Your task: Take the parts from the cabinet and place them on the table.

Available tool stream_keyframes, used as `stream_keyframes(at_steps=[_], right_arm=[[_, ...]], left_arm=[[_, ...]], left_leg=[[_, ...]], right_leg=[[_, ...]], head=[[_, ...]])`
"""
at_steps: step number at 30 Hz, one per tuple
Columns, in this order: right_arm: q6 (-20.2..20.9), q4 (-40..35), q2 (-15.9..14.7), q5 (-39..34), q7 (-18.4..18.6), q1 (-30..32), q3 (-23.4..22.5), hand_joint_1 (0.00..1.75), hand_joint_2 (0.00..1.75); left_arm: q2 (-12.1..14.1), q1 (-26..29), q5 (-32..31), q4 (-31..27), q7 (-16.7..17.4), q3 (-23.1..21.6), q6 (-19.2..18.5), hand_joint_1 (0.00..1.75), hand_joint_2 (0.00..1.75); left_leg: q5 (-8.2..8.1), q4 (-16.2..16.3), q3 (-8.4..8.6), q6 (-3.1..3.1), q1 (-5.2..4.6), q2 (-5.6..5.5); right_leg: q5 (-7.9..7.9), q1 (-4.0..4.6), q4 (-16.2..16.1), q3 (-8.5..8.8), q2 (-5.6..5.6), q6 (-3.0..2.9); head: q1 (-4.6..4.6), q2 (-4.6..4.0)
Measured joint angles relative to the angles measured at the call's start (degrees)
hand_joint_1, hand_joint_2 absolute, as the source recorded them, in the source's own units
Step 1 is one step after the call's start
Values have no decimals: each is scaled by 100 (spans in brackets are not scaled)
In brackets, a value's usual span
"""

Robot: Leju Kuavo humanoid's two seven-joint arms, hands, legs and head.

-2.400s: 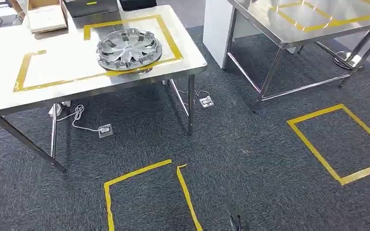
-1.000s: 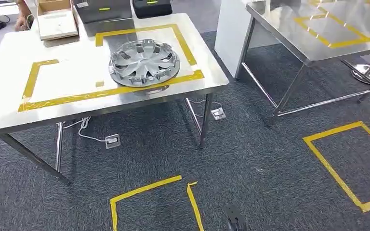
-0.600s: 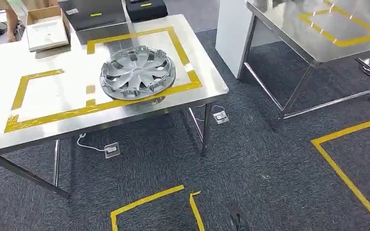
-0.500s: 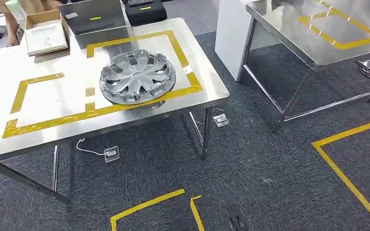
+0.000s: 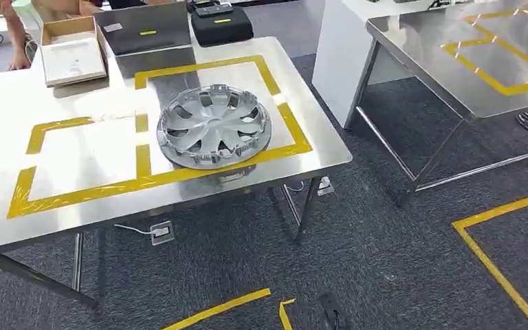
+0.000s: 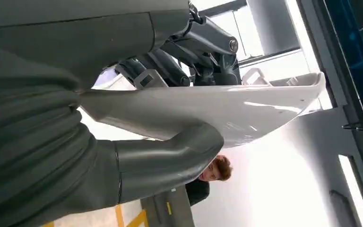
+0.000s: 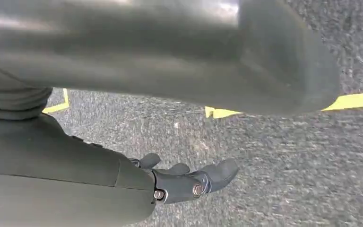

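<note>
While the left hand (image 6: 137, 118) clamps a pale silver part (image 6: 227, 106) between thumb and dark fingers, the desk (image 5: 0, 117) fills the upper left of the head view, ahead of the robot. 1 hubcap (image 5: 213, 126) already lies inside the right yellow tape box, the left box (image 5: 82, 158) bare. Right hand (image 7: 189, 182) hangs over carpet, fingers loosely apart, holding nothing.

I can read no words, numbers or brand names anywhere. The closest things to labels are a small yellow-green strip on the grey case (image 5: 148, 29) at my 11 o'clock and another on the black case (image 5: 221, 25) just right of it, both too small to show any lettering.
</note>
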Motion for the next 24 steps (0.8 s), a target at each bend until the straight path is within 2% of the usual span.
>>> stream_keyframes(at_steps=[1,2,3,4,6,7,8,9,11,12,13,14,15,16,17,18,19,20,22,23,24], right_arm=[[-2,0,0,0,2,3,0,0,0],[-2,6,0,0,28,21,0,0,0],[-2,9,0,0,41,8,2,0,0],[-2,9,4,0,59,8,2,0,0],[-2,7,13,-11,52,10,0,0,0],[-2,7,18,-11,50,4,0,0,0],[-2,7,17,-13,39,1,0,0,0],[-2,7,15,-13,42,-2,0,0,0],[-2,7,15,-15,61,-5,-2,0,0],[-2,7,15,-17,74,-2,-2,0,0],[-4,7,15,-24,96,2,-2,0,0],[-11,7,17,-33,111,10,-2,0,0],[-15,7,20,-33,142,9,-2,0,0],[-20,7,20,-33,160,0,-2,0,0],[-22,7,20,-35,166,-1,-2,0,0],[-35,7,17,-35,175,-31,-4,0,0],[-44,7,17,-37,188,-55,-7,0,0],[-50,7,17,-39,188,-47,-7,0,0],[-52,7,17,-39,190,-36,-9,0,0],[-52,7,17,-35,188,-31,-11,0,0],[-52,7,20,-33,186,-34,-9,0,0]], left_arm=[[-11,0,-2,0,0,0,0,175,175],[-24,-1,-4,4,0,0,0,175,175],[-46,-8,-4,13,2,-2,0,175,175],[-48,-12,-7,4,2,-2,0,175,175],[-48,-14,-7,-9,-7,2,0,175,175],[-46,-14,-4,-20,-4,11,2,175,175],[-50,-1,-4,-20,-15,11,2,175,175],[-50,-8,-4,-13,-15,15,2,175,175],[-50,17,-4,-2,11,15,2,175,175],[-50,33,-4,9,33,15,-2,175,175],[-48,43,-15,26,70,15,-11,175,175],[-48,43,-41,44,122,15,-35,175,175],[-41,41,-59,59,184,15,-68,175,175],[-26,40,-77,79,271,13,-105,175,175],[-6,40,-107,116,359,11,-142,175,175],[0,36,-118,199,424,7,-188,175,175],[18,46,-122,231,489,2,-207,175,175],[37,69,-118,264,511,0,-256,175,175],[48,40,-103,343,529,-2,-335,175,175],[61,27,-94,365,529,-2,-361,175,175],[79,22,-85,376,522,-2,-369,175,175]], left_leg=[[-78,0,102,-14,0,1],[-142,6,118,-33,-11,-4],[-206,33,159,-72,-26,-25],[-251,6,149,-109,-29,-29],[-213,49,221,-178,-23,-32],[-205,159,147,-206,-24,-19],[-172,448,39,-222,-13,4],[-230,811,-174,-251,-8,14],[-658,1542,-695,-313,28,17],[-811,1733,-881,-326,41,20],[-758,1715,-974,-343,53,24],[-506,1467,-939,-349,64,28],[-152,1034,-803,-348,79,25],[197,540,-619,-388,104,-9],[400,143,-500,-421,155,-158],[146,64,-493,-407,120,-271],[178,97,-447,-302,115,-246],[277,112,-469,-270,115,-198],[296,108,-460,-190,134,-108],[291,103,-444,-151,133,-49],[275,103,-437,-113,122,4]], right_leg=[[499,1,-456,84,0,-32],[1068,10,-816,85,-4,-71],[1093,40,-822,69,-7,-99],[1073,36,-814,126,-8,-127],[1035,40,-857,183,-18,-209],[1034,4,-891,267,-9,-247],[1003,-3,-910,342,-17,-289],[977,-10,-920,385,-15,-323],[901,-12,-920,451,-13,-331],[864,-13,-919,482,-10,-325],[826,-20,-916,524,-9,-308],[789,-33,-909,572,9,-287],[751,-54,-897,621,39,-256],[715,-71,-886,668,92,-212],[683,-70,-881,672,97,-169],[681,-61,-855,664,132,-137],[680,-58,-863,610,167,-107],[684,-56,-865,598,214,-83],[686,-67,-864,590,299,-13],[623,-69,-763,565,174,10],[448,-47,-485,410,64,28]], head=[[2,0],[-2,0],[-31,0],[-33,0],[-26,0],[-17,0],[-39,0],[-42,0],[-44,0],[-46,0],[-46,2],[-46,0],[-44,0],[-46,0],[-48,0],[-77,0],[-64,0],[-55,0],[-55,0],[-53,0],[-20,0]])
